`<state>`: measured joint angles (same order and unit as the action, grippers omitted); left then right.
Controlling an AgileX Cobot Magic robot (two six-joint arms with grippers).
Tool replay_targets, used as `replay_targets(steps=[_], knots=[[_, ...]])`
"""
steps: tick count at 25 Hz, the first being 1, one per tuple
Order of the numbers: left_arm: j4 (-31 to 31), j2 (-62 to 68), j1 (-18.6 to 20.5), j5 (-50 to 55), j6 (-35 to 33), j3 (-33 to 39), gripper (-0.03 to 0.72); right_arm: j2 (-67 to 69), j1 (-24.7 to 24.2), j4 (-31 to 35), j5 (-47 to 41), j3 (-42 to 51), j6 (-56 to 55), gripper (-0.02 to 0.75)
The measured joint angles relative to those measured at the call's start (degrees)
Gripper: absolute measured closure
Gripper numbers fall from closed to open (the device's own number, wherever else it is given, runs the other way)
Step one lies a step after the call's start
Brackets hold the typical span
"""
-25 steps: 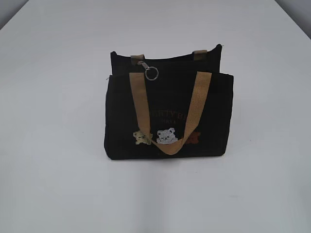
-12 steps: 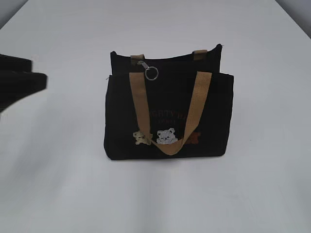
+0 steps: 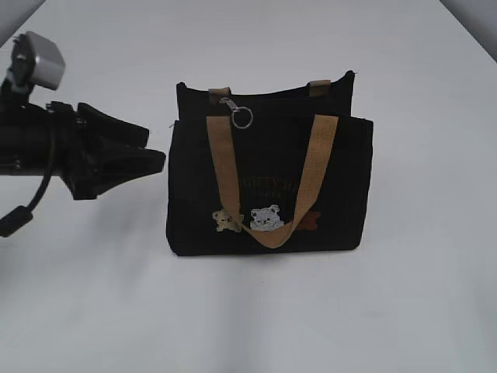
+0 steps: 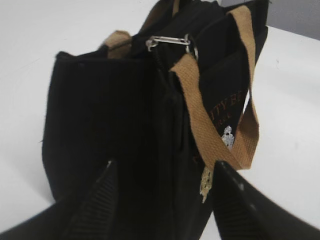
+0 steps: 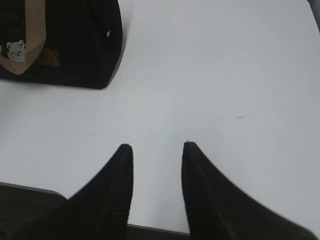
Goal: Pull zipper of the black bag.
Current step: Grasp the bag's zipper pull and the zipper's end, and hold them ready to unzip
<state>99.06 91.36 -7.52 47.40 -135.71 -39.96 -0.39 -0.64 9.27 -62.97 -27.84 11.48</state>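
The black bag (image 3: pixel 342 179) stands upright mid-table, its tan handle hanging down the front over the small bears. The zipper (image 3: pixel 237 111), a silver pull with a ring, hangs at the top edge near the bag's left end. My left gripper (image 3: pixel 155 148) is open just left of the bag's left side, apart from it. In the left wrist view the bag (image 4: pixel 100 110) fills the space ahead of the open left gripper (image 4: pixel 162 165), with the zipper (image 4: pixel 167 41) high above. My right gripper (image 5: pixel 156 146) is open and empty over bare table, and the bag (image 5: pixel 85 45) lies to its upper left.
The white table (image 3: pixel 404 311) stretches around the bag on all sides. The left arm's grey wrist camera (image 3: pixel 39 62) sits at the far left. The right arm does not show in the exterior view.
The left arm has come into the exterior view from the left edge and moved right, close to the bag's left side. The bag and zipper have not moved.
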Motion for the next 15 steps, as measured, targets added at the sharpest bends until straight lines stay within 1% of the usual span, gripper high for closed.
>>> replay_targets(steps=[5, 7, 8, 9, 10, 11, 12, 13, 14, 15], knots=[[0.06, 4.14, -6.11, -6.18, -1.22, -3.67, 0.232, 0.0, 0.0, 1.24, 0.0, 0.0, 0.41, 0.472], [0.06, 6.63, -7.57, -7.36, -1.51, -6.19, 0.232, 0.63, 0.0, 3.3, 0.0, 0.0, 2.81, 0.472], [0.14, 8.04, -8.2, -7.54, -1.51, -7.57, 0.241, 2.65, 0.0, 5.49, 0.0, -0.15, 5.2, 0.472], [0.23, 9.31, -8.79, -7.73, -1.55, -8.63, 0.272, 5.31, 0.0, 7.59, 0.4, -0.44, 8.18, 0.472], [0.28, 10.21, -9.25, -7.87, -1.55, -9.21, 0.321, 8.0, 0.0, 10.25, 1.36, -0.76, 11.07, 0.472], [0.28, 11.0, -9.75, -7.96, -1.57, -9.53, 0.405, 11.62, 0.0, 15.23, 3.8, -1.1, 14.97, 0.472], [0.22, 11.56, -10.13, -8.07, -1.63, -9.67, 0.505, 15.64, 0.0, 19.59, 6.57, -1.22, 18.54, 0.472], [0.29, 11.8, -10.4, -8.13, -1.63, -9.78, 0.591, 19.38, 0.0, 25.42, 10.72, -1.35, 24.18, 0.472], [0.3, 11.91, -10.52, -8.18, -1.63, -9.78, 0.624, 24.24, 0.0, 31.8, 14.1, -1.55, 29.69, 0.472], [0.37, 11.91, -10.54, -8.26, -1.63, -9.78, 0.623, 29.48, 0.0, 36.93, 16.25, -1.84, 34.76, 0.472]])
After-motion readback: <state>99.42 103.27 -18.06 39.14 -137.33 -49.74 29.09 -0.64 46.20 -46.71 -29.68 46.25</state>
